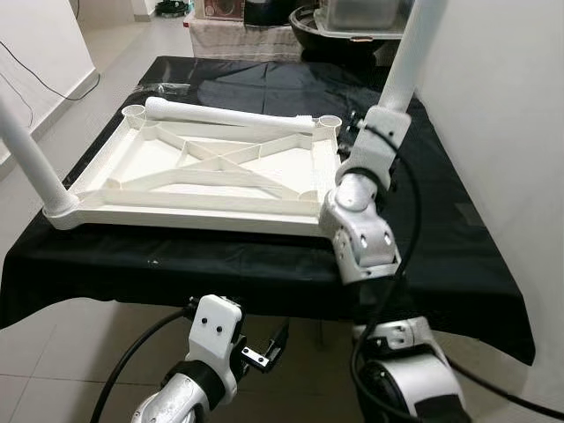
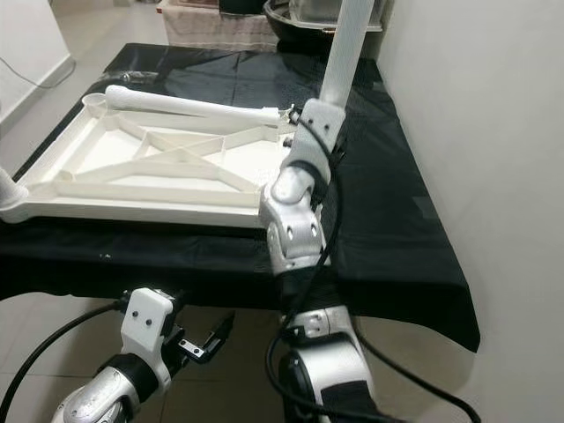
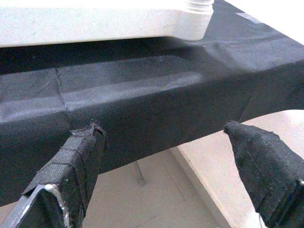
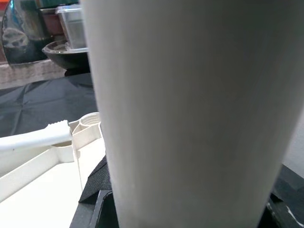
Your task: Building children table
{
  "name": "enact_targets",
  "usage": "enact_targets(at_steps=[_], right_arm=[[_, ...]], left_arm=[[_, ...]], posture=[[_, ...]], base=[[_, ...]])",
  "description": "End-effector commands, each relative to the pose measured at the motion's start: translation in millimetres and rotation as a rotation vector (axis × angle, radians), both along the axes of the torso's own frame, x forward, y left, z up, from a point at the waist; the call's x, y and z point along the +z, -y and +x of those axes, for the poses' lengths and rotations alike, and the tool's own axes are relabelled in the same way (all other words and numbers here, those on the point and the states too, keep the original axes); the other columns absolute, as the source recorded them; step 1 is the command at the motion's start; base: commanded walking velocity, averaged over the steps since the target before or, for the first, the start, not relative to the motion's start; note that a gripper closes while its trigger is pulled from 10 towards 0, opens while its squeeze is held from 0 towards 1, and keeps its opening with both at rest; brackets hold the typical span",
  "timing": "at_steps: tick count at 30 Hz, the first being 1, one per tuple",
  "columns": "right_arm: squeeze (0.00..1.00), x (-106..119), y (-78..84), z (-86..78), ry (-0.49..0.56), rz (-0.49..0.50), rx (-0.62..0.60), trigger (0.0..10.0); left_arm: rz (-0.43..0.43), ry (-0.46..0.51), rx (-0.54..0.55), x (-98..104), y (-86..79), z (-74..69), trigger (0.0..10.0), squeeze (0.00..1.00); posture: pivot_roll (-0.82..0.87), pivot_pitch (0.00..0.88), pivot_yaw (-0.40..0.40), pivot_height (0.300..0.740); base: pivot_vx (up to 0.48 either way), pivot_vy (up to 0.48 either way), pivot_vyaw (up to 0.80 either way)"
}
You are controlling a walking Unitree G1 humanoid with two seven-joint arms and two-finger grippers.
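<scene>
Your right tool (image 1: 374, 119) grips an upright table leg (image 1: 411, 53) at two o'clock of the upturned tabletop (image 1: 203, 167); left tool (image 3: 166, 142) hangs released below the worktop (image 1: 264, 264).

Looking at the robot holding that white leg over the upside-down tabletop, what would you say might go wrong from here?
1. The right gripper holds the white plastic table leg upright, but it may cross-thread or miss its socket.
2. The upturned white ribbed tabletop lies unclamped on the black cloth and could slide under pressure.
3. The loose white leg lying across the tabletop might roll off.
</scene>
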State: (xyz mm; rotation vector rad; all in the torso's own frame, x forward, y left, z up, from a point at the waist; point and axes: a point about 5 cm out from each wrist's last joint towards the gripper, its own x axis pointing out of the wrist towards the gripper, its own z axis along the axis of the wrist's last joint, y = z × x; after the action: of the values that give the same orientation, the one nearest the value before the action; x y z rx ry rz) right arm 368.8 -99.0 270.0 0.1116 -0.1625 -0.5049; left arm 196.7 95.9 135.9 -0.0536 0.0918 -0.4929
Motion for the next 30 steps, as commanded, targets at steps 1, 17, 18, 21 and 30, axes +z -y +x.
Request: enact_targets(at_steps=[1,17,18,21,30], right_arm=[[0.00,20,0.6,-2.8,0.084,0.030,0.000,10.0],[0.00,-61,-0.1,-0.2,-0.225,0.067,0.038,10.0],[0.00,-67,0.9,0.4,-0.252,0.064,0.034,10.0],[0.00,-67,0.9,0.4,-0.252,0.064,0.034,10.0],[0.00,-94,-4.0,3.7,-0.360,0.071,0.042,10.0]], left_arm=[[0.013,-0.014,-0.005,-5,-0.4,-1.1,10.0,0.00],[0.014,-0.008,-0.007,-3,0.0,-1.7,10.0,0.00],[0.014,-0.007,-0.008,-3,0.2,-2.2,10.0,0.00],[0.014,-0.007,-0.008,-3,0.2,-2.2,10.0,0.00],[0.017,-0.003,-0.015,0,1.2,-5.4,10.0,0.00]], posture=[[0.07,0.111,-0.047,0.740],[0.07,0.129,-0.049,0.740],[0.07,0.133,-0.045,0.740],[0.07,0.133,-0.045,0.740],[0.08,0.156,-0.045,0.740]], base=[[0.000,0.000,0.00],[0.000,0.000,0.00],[0.000,0.000,0.00],[0.000,0.000,0.00],[0.000,0.000,0.00]])
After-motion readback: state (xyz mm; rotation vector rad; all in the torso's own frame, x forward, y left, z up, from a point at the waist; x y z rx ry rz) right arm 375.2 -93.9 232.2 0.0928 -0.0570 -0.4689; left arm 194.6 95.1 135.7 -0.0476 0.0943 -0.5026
